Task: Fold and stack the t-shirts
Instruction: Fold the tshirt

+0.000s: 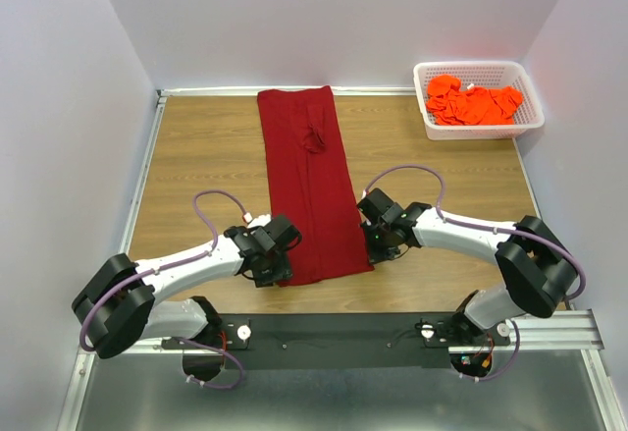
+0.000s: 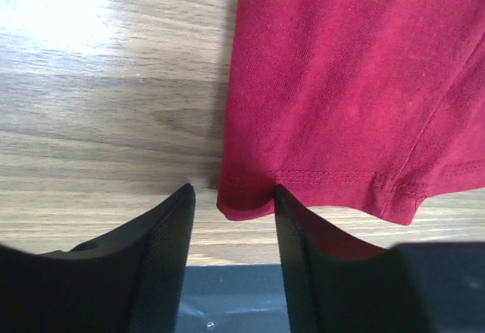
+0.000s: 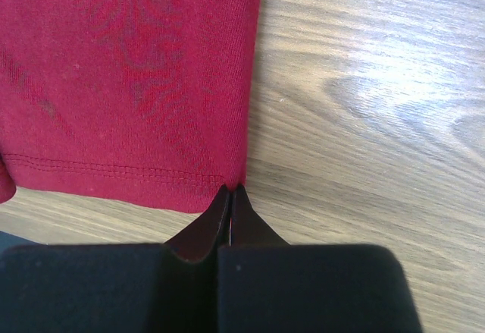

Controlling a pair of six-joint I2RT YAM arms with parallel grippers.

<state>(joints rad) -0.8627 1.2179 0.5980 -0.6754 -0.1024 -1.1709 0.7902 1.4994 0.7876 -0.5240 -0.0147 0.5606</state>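
Observation:
A dark red t-shirt [image 1: 309, 186] lies on the wooden table, folded lengthwise into a long strip from the back edge toward me. My left gripper [image 1: 283, 266] is at its near left corner. In the left wrist view it [image 2: 231, 193] is open, its fingers astride the hem corner of the shirt [image 2: 348, 83]. My right gripper [image 1: 374, 254] is at the near right corner. In the right wrist view it [image 3: 231, 189] is shut, pinching the hem edge of the shirt [image 3: 129, 83]. Bright orange t-shirts [image 1: 476, 104] lie bunched in the basket.
A white mesh basket [image 1: 433, 129] stands at the back right corner of the table. White walls close in the left, back and right sides. A black rail [image 1: 343, 333] with the arm bases runs along the near edge.

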